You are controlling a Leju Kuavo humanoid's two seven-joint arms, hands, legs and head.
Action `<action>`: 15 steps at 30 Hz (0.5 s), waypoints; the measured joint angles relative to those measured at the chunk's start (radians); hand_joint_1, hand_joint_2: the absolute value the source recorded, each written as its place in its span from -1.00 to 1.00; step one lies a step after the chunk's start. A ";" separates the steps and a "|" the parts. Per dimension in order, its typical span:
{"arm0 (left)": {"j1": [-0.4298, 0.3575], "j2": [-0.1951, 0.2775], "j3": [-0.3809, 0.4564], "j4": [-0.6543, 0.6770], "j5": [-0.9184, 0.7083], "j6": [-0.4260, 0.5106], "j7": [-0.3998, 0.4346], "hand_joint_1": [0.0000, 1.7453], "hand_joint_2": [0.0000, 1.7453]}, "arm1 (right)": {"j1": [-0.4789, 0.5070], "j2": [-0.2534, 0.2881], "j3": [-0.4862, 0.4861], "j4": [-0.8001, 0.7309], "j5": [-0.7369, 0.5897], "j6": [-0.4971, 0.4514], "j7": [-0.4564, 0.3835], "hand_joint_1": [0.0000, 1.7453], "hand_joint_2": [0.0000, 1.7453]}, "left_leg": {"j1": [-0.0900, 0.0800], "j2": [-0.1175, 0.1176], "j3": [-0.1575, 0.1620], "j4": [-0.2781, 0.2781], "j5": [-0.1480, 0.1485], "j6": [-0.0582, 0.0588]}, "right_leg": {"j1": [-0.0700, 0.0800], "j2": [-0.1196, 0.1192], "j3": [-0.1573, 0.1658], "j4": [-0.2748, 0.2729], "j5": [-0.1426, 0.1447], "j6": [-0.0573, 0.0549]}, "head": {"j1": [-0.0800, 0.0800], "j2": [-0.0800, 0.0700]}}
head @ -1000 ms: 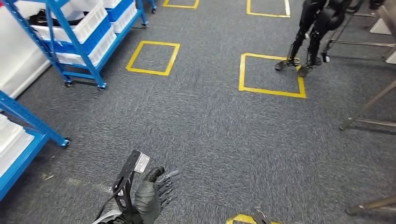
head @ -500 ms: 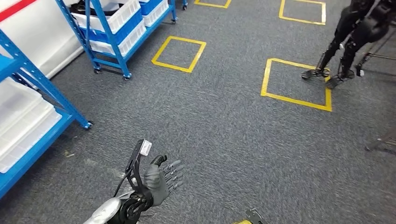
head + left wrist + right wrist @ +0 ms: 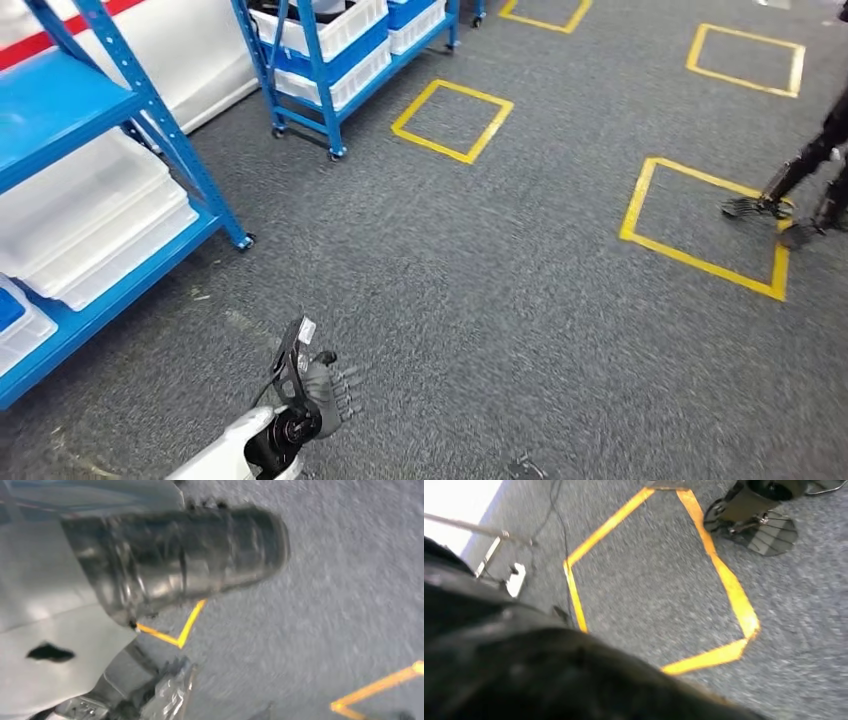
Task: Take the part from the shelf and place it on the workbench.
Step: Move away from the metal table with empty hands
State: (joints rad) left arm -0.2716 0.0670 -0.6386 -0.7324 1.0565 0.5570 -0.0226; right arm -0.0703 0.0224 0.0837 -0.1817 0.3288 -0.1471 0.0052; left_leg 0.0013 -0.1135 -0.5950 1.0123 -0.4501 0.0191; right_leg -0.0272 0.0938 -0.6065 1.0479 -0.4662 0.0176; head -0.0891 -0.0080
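Shelf, blue steel frame (image 3: 150, 105) holding clear plastic bins (image 3: 90, 225), at 10 o'clock | part: cannot tell which | left hand (image 3: 325, 390) at 7 o'clock over grey carpet (image 3: 500, 280), fingers apart, holding nothing | right hand: cannot tell

1. A grey carpeted floor (image 3: 480, 290) carries everything in the head view.
2. Yellow tape squares (image 3: 452, 120) are marked on the floor: one near the far shelf, one further right (image 3: 705, 225), and more at the far edge.
3. A blue shelf (image 3: 90, 190) stands on the floor at the left; white bins (image 3: 85, 225) lie on its lower level, stacked one on another.
4. A second blue wheeled shelf (image 3: 330, 60) stands further off, with white bins (image 3: 345, 30) on its levels.
5. Dark robot feet (image 3: 765, 210) stand at the right tape square.
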 joint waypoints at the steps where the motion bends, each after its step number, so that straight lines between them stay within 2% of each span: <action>1: -0.005 -0.001 0.000 0.025 0.000 -0.002 -0.006 -1.00 -1.00 | 0.001 0.000 0.004 0.000 0.000 0.001 0.000 -1.00 -1.00 | 0.002 -0.011 -0.006 0.002 0.001 -0.005 | 0.002 0.000 0.000 0.000 0.000 -0.004 | 0.001 0.000; 2: -0.009 -0.001 0.000 0.056 0.003 -0.003 -0.013 -1.00 -1.00 | 0.002 0.001 0.010 0.000 0.000 0.001 0.000 -1.00 -1.00 | 0.004 -0.024 -0.009 0.002 0.003 -0.010 | 0.002 -0.013 0.001 0.000 0.001 -0.010 | 0.002 0.000; 3: -0.012 -0.001 0.000 0.088 0.007 -0.005 -0.020 -1.00 -1.00 | 0.003 0.002 0.016 0.000 0.000 0.001 -0.001 -1.00 -1.00 | 0.005 -0.024 -0.012 0.004 0.001 -0.015 | 0.003 -0.026 0.004 -0.003 0.001 -0.017 | 0.002 0.000; 4: -0.015 -0.002 0.000 0.120 0.011 -0.008 -0.027 -1.00 -1.00 | 0.003 0.003 0.021 0.000 0.000 -0.001 -0.002 -1.00 -1.00 | 0.003 -0.008 -0.019 0.016 -0.006 -0.021 | 0.002 -0.038 0.008 -0.006 0.001 -0.023 | -0.001 0.000; 5: -0.019 -0.002 0.000 0.149 0.015 -0.013 -0.033 -1.00 -1.00 | 0.002 0.003 0.025 0.000 0.000 -0.002 -0.006 -1.00 -1.00 | 0.002 0.018 -0.035 0.047 -0.021 -0.026 | 0.001 -0.051 0.012 -0.009 0.001 -0.031 | -0.006 0.000; 7: -0.029 -0.003 0.000 0.190 0.020 -0.023 -0.039 -1.00 -1.00 | 0.001 0.003 0.030 0.000 -0.001 -0.004 -0.014 -1.00 -1.00 | 0.003 0.078 -0.095 0.158 -0.065 -0.036 | 0.004 -0.077 0.018 -0.011 -0.003 -0.040 | -0.014 0.000; 8: -0.032 -0.005 0.000 0.210 0.022 -0.026 -0.040 -1.00 -1.00 | 0.002 0.003 0.032 0.000 -0.002 -0.004 -0.017 -1.00 -1.00 | 0.005 0.091 -0.131 0.220 -0.084 -0.039 | 0.006 -0.092 0.020 -0.011 -0.006 -0.044 | -0.015 0.000; 9: -0.033 -0.006 0.000 0.228 0.023 -0.028 -0.040 -1.00 -1.00 | 0.003 0.003 0.035 0.000 -0.002 -0.003 -0.018 -1.00 -1.00 | 0.006 0.097 -0.157 0.260 -0.091 -0.041 | 0.008 -0.107 0.022 -0.010 -0.009 -0.045 | -0.016 0.000; 10: -0.033 -0.008 0.000 0.245 0.026 -0.029 -0.040 -1.00 -1.00 | 0.003 0.003 0.037 0.000 -0.003 -0.002 -0.018 -1.00 -1.00 | 0.007 0.101 -0.169 0.274 -0.083 -0.041 | 0.009 -0.122 0.024 -0.010 -0.011 -0.046 | -0.016 0.000; 11: -0.032 -0.009 0.000 0.259 0.028 -0.030 -0.040 -1.00 -1.00 | 0.003 0.003 0.040 0.000 -0.002 -0.001 -0.018 -1.00 -1.00 | 0.007 0.105 -0.160 0.249 -0.060 -0.039 | 0.010 -0.134 0.027 -0.010 -0.014 -0.046 | -0.016 0.000; 12: -0.032 -0.009 0.000 0.272 0.031 -0.030 -0.039 -1.00 -1.00 | 0.002 0.003 0.042 0.000 -0.002 0.001 -0.018 -1.00 -1.00 | 0.007 0.112 -0.133 0.194 -0.027 -0.036 | 0.010 -0.146 0.031 -0.010 -0.017 -0.045 | -0.016 0.000; 14: -0.037 -0.009 0.000 0.299 0.039 -0.033 -0.039 -1.00 -1.00 | 0.001 0.003 0.048 0.000 0.003 0.004 -0.018 -1.00 -1.00 | -0.003 0.154 -0.064 0.064 0.021 -0.023 | 0.014 -0.166 0.040 -0.010 -0.024 -0.040 | -0.016 0.000; 15: -0.040 -0.009 0.000 0.313 0.043 -0.038 -0.037 -1.00 -1.00 | 0.000 0.004 0.051 0.000 0.007 0.006 -0.018 -1.00 -1.00 | -0.010 0.170 -0.042 0.022 0.030 -0.017 | 0.016 -0.176 0.043 -0.011 -0.028 -0.036 | -0.015 0.000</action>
State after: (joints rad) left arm -0.3114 0.0582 -0.6386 -0.4198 1.0996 0.5194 -0.0593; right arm -0.0705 0.0259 0.1350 -0.1820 0.3363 -0.1410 -0.0126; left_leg -0.0083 0.0562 -0.6369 1.0345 -0.4198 0.0023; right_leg -0.0115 -0.0819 -0.5631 1.0370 -0.4937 -0.0183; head -0.1040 -0.0080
